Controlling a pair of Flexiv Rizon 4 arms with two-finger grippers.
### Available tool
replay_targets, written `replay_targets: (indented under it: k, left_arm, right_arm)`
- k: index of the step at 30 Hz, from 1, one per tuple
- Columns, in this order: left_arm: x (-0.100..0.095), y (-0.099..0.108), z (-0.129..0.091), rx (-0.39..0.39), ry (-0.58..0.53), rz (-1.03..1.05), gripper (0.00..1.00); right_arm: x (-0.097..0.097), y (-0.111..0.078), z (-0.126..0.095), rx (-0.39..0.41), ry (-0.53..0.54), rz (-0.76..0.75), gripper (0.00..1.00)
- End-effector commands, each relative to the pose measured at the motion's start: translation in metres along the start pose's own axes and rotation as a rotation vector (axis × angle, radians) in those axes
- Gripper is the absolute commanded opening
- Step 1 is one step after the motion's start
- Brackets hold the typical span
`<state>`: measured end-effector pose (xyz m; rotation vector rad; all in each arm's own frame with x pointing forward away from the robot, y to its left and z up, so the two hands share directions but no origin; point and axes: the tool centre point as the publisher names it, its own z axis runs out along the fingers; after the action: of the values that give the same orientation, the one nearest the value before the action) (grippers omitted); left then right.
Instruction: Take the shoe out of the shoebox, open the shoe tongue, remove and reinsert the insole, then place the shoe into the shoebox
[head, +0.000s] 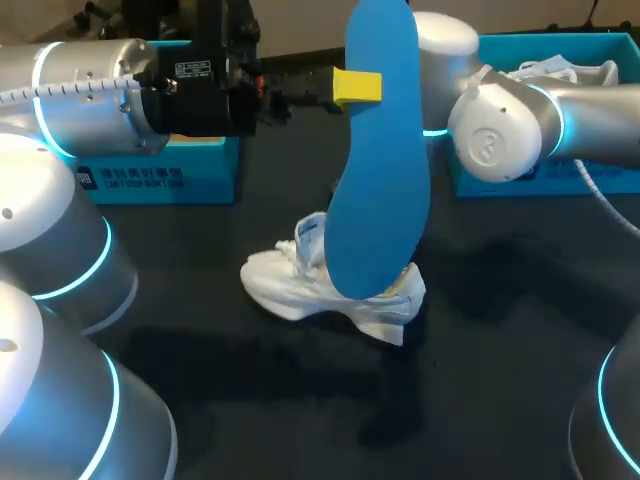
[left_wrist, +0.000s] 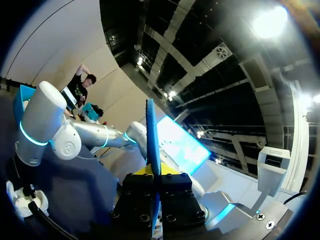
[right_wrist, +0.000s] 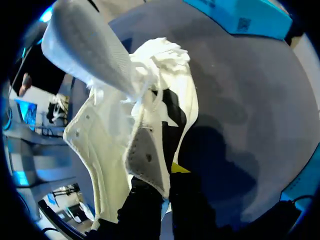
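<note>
**One insole held upright, one shoe held on the tabletop**

My left gripper (left_wrist: 155, 176) is clamped on the single blue insole (head: 380, 150). In the left wrist view the insole runs edge-on between the fingers and straight out ahead of them. From the head view its long axis stands nearly vertical, with one rounded end above the gripper and the other hanging down in front of the shoe.

One of the two white shoes (head: 330, 285) sits on the dark tabletop (head: 500, 330), below the left gripper. My right gripper (right_wrist: 165, 192) pinches the shoe's collar edge. The shoe's length runs away from that gripper, and the tongue (right_wrist: 87, 45) is lifted up and ahead of it.

I count two blue box parts. One (head: 160, 175) lies under my left arm and one (head: 560, 50) behind my right arm, both well apart from the shoe.
</note>
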<state>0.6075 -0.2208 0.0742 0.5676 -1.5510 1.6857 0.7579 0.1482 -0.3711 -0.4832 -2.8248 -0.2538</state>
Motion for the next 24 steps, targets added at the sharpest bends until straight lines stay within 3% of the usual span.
replay_targets:
  k: [1, 7, 13, 16, 19, 24]
  left_arm:
    - [-0.001, 0.001, 0.0, -0.001, -0.001, 0.0, 0.0]
    - [-0.001, 0.001, 0.0, -0.001, -0.001, 0.0, 0.0]
    - [-0.001, 0.001, 0.0, -0.001, -0.001, 0.0, 0.0]
    - [-0.001, 0.001, 0.0, -0.001, -0.001, 0.0, 0.0]
    - [-0.001, 0.001, 0.0, -0.001, -0.001, 0.0, 0.0]
    - [-0.001, 0.001, 0.0, -0.001, -0.001, 0.0, 0.0]
  right_arm:
    - [0.002, -0.005, -0.008, -0.063, 0.014, 0.088, 0.0]
    - [0.006, -0.003, -0.005, -0.166, 0.031, 0.233, 0.0]
    - [0.017, -0.001, -0.003, -0.188, 0.044, 0.404, 0.0]
    - [0.022, 0.0, -0.004, -0.245, 0.043, 0.471, 0.0]
    - [0.023, 0.002, -0.007, -0.302, 0.029, 0.481, 0.0]
    - [0.023, 0.002, -0.007, -0.302, 0.029, 0.481, 0.0]
